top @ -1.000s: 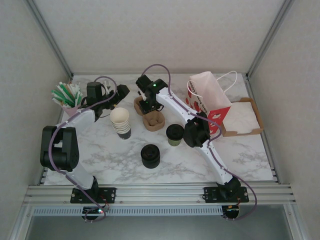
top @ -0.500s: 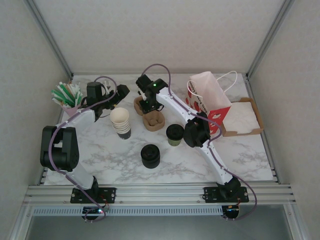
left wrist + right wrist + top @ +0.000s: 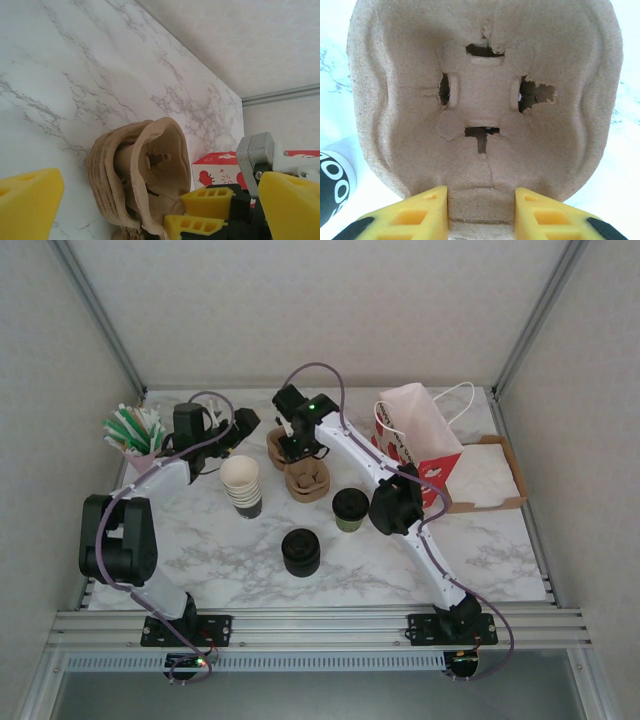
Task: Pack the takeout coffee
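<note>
1 takeout coffee (image 3: 350,508), green cup, blk lid (image 3: 332,182)

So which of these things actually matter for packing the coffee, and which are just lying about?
For the job: takeout coffee; pulp carrier, in the right gripper; probably the paper bag.
Lying about: cup stack; lid stack; straws; napkin tray.

White lettering on a dark cup (image 3: 331,186) at the lower left of the right wrist view is cut off; only a rounded "OO" is readable. Nothing else is legible.
</note>
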Robot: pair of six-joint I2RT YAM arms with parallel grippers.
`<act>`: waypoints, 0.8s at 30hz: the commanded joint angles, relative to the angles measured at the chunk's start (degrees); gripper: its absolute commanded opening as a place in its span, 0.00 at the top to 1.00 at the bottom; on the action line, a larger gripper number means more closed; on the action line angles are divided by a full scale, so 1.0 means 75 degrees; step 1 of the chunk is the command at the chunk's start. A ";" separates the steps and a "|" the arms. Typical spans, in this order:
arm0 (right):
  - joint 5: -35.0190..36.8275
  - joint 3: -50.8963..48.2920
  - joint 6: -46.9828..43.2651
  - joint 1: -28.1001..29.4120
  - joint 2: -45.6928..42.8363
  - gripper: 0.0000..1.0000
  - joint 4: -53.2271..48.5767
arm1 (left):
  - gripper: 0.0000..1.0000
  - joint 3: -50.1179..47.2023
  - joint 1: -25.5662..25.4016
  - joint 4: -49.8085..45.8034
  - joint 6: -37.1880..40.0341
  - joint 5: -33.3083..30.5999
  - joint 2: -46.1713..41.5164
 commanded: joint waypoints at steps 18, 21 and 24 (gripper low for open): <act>-0.0287 -0.0207 0.0138 0.0000 -0.2329 0.68 -0.0078 | 0.00 0.1281 -0.0058 -0.0744 0.0156 -0.0148 -0.1554; -0.0444 -0.0289 0.0181 -0.0006 -0.2734 0.68 -0.0099 | 0.00 0.1443 -0.0074 -0.0902 0.0147 -0.0172 -0.1856; -0.0592 -0.0331 0.0201 -0.0006 -0.3120 0.68 -0.0181 | 0.00 0.1582 -0.0121 -0.1060 0.0166 -0.0195 -0.2128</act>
